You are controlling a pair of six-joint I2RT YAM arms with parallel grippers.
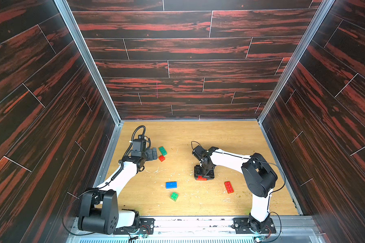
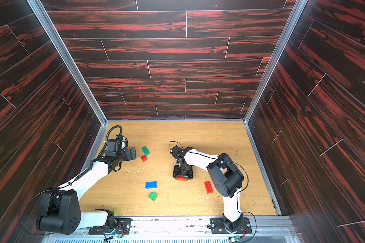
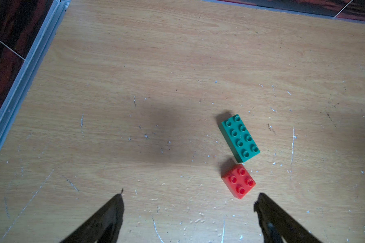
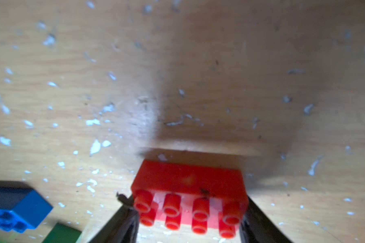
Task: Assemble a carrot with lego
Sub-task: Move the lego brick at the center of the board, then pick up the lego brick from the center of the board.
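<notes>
Hiding in both top views: the right gripper [image 1: 203, 176] is pointing straight down and covering most of a long red brick [image 1: 201, 178]. Only a red sliver is showing at its lower edge, so the grip is not readable here.
Bricks, top views: a teal brick [image 1: 163, 150] and a small red brick [image 1: 161, 158] are lying just right of the left gripper [image 1: 155, 153]. A blue brick [image 1: 171, 185] and a green brick [image 1: 174, 196] are sitting lower centre, near each other. A second long red brick [image 1: 228, 187] is lying right of the right gripper, near that arm's elbow.
Room, top views: the scuffed wooden table [image 1: 219, 136] is sitting between dark, red-streaked walls [image 1: 177, 52].
Left wrist: the left gripper's fingers [image 3: 114, 210] are standing wide apart, gripping nothing, and are being cut off by the frame edge. The small red brick [image 3: 238, 182] is lying just ahead of one fingertip, with the teal brick [image 3: 239, 137] just beyond it. A metal rail [image 3: 19, 84] is bordering the table.
Right wrist: everything is showing blurred. The long red brick [image 4: 188, 181] is lying on its base between the fingers [image 4: 122, 218], studs facing the camera, and the fingers are standing against both its ends. Pressing or loose, I cannot tell. The blue brick [image 4: 19, 212] and the green brick [image 4: 61, 233] are being cut off at the frame edge.
</notes>
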